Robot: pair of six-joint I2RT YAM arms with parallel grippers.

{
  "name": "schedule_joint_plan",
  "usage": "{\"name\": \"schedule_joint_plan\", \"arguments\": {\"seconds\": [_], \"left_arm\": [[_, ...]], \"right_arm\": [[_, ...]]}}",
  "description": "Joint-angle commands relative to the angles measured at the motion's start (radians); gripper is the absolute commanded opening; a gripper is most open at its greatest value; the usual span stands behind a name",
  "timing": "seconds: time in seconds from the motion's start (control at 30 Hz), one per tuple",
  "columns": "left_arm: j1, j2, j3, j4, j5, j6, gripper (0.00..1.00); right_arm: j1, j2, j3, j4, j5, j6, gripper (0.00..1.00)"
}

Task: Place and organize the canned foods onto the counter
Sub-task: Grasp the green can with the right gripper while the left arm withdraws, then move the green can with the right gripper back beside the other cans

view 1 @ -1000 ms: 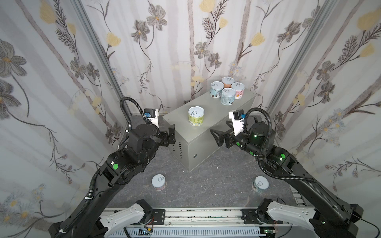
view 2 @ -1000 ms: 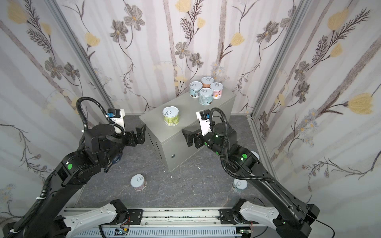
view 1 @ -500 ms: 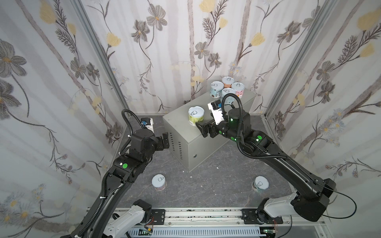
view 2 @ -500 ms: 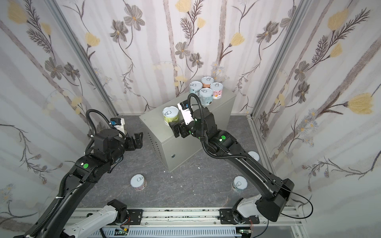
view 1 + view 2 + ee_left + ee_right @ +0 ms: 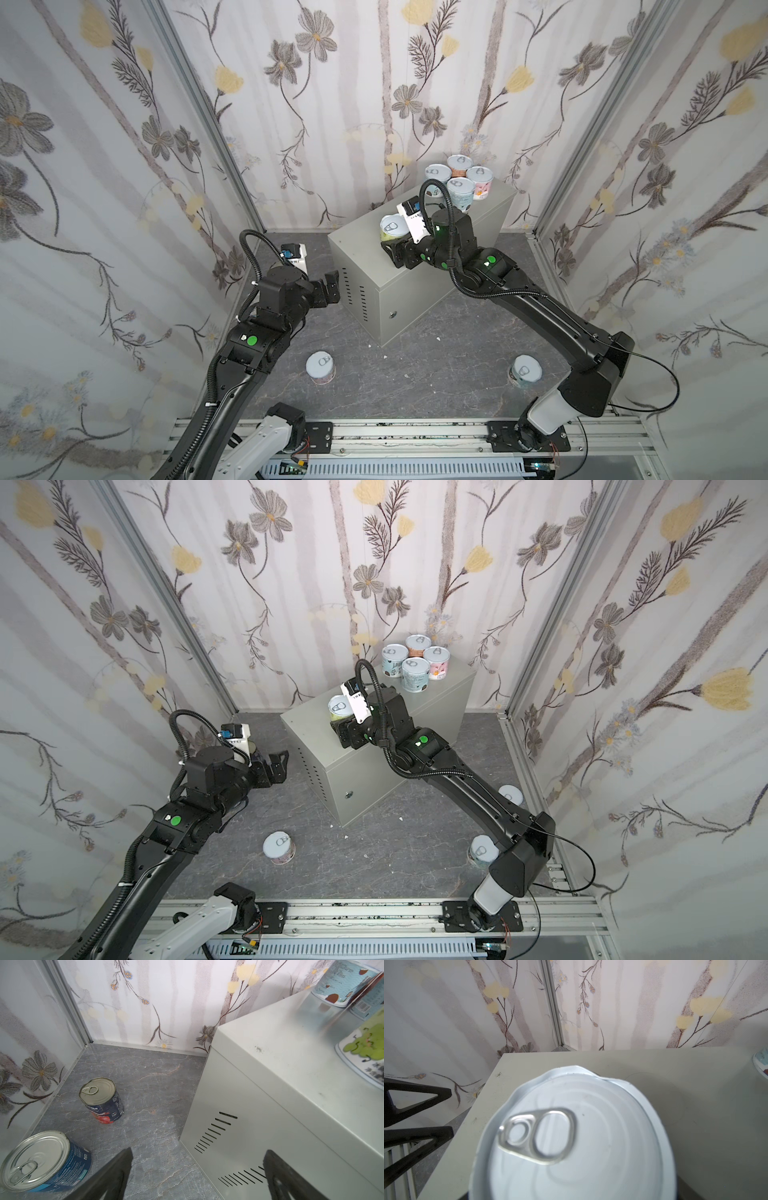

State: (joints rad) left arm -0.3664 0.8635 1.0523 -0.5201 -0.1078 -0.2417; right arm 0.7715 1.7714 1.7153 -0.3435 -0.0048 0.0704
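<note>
Since a second ago: the right arm [image 5: 540, 307] has gone sideways from beside the counter [image 5: 415, 299] to over its top, dropping a little. The left arm [image 5: 249, 345] has dropped lower, its jaws unchanged. Top views: the right arm reaches across the counter's near edge, with the right gripper [image 5: 392, 248] at the green can [image 5: 390, 227], which stands near the left end of the top. Its jaws are hidden by wrist and can, so I cannot tell whether they pinch. The left gripper [image 5: 332, 282] is low and aims at the vent end with jaws spread and empty, clear of the metal. The counter's long axis runs from near left to far right. Four cans [image 5: 459, 178] are clustered at its far right end, upright. The left floor can [image 5: 320, 365] and the right floor can [image 5: 525, 370] are upright, and a third floor can [image 5: 509, 793] shows behind the right arm. Left wrist: the fingers [image 5: 116, 1167] are wide apart. The navy can [image 5: 101, 1099] and the blue can [image 5: 41, 1161] stand on the floor beside the counter with lids up and axes vertical. Right wrist: the green can's white lid fills the view, tab on top. Its own fingers are unseen.
</note>
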Motion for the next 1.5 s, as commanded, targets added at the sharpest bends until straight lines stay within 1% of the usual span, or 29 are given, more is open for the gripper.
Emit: {"name": "schedule_joint_plan", "arguments": {"seconds": [0.0, 0.2, 0.43, 0.63, 0.73, 1.1, 1.47], "left_arm": [[0.004, 0.000, -0.012, 0.045, 0.021, 0.002, 1.00], [0.003, 0.009, -0.023, 0.057, 0.030, 0.001, 1.00], [0.003, 0.019, -0.034, 0.066, 0.040, 0.001, 1.00], [0.004, 0.031, -0.035, 0.068, 0.030, 0.002, 1.00], [0.004, 0.031, -0.042, 0.070, 0.025, 0.003, 1.00], [0.002, 0.054, -0.038, 0.069, 0.045, 0.001, 1.00], [0.003, 0.059, -0.038, 0.069, 0.056, -0.001, 1.00]], "right_arm": [[-0.009, 0.020, 0.027, 0.028, 0.000, 0.001, 0.79], [-0.046, 0.059, 0.089, 0.011, 0.000, 0.005, 0.72], [-0.105, 0.149, 0.244, -0.044, 0.008, 0.002, 0.70], [-0.144, 0.261, 0.426, -0.106, 0.030, -0.002, 0.68], [-0.160, 0.295, 0.475, -0.115, 0.036, 0.000, 0.67], [-0.195, 0.362, 0.544, -0.102, 0.056, 0.027, 0.66], [-0.200, 0.425, 0.616, -0.079, 0.105, 0.065, 0.66]]}}
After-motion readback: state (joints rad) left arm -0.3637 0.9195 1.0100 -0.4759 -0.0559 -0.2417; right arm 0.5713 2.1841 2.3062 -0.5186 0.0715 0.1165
